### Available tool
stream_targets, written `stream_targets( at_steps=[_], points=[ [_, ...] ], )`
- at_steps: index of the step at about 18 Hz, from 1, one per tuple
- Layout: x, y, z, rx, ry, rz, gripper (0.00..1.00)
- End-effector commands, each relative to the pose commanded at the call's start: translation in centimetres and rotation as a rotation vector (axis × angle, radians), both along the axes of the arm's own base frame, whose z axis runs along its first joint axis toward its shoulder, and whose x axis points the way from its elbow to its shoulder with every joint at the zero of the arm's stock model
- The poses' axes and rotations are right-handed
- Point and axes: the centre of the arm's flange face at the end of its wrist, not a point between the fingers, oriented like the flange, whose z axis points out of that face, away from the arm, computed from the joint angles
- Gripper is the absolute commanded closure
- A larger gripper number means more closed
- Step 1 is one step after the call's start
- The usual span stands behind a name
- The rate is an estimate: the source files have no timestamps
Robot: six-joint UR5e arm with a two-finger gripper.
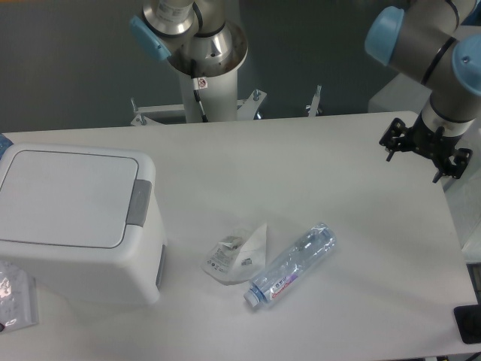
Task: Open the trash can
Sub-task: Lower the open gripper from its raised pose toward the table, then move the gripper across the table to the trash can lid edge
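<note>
Camera view from above the table: the trash can (75,226) sits at the left edge of the tabletop (316,165), toward the near corner, its flat white lid (66,197) down and flush. The grey push-button (138,203) runs as a narrow strip along the lid's right side, its long axis going from the far edge toward the near edge. That strip faces the open middle of the tabletop, which is the side the arm would come in from.

The gripper (425,150) hangs over the far right corner, well apart from the bin and holding nothing. Its dark fingers are small and seen at an angle, but the jaws stand apart.

From the jaws the button lies far to the left and somewhat nearer the front edge, so the coming move looks like a long crossing of the tabletop, ending in a downward press on the strip. Near the middle of the front edge, a crumpled plastic wrapper (239,256) and a clear water bottle (291,265) lie just beside each other; they seem to sit nearer the front than a direct line to the button.
</note>
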Motion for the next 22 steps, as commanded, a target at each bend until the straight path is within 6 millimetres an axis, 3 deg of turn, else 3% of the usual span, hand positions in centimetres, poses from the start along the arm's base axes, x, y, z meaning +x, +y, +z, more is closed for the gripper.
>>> stream_targets(
  at_steps=[9, 11, 16, 20, 22],
  points=[
    [0.8, 1.7, 0.5, 0.111, -0.026, 0.033, 0.0],
    [1.4, 2.2, 1.5, 0.163, -0.033, 0.131, 0.0],
    [3.9, 6.0, 3.7, 0.213, -0.041, 0.326, 0.0],
    [5.6, 7.6, 7.1, 0.352, -0.081, 0.441, 0.0],
    [7.5, 10.0, 8.8, 0.431, -0.112, 0.482, 0.0]
  ],
)
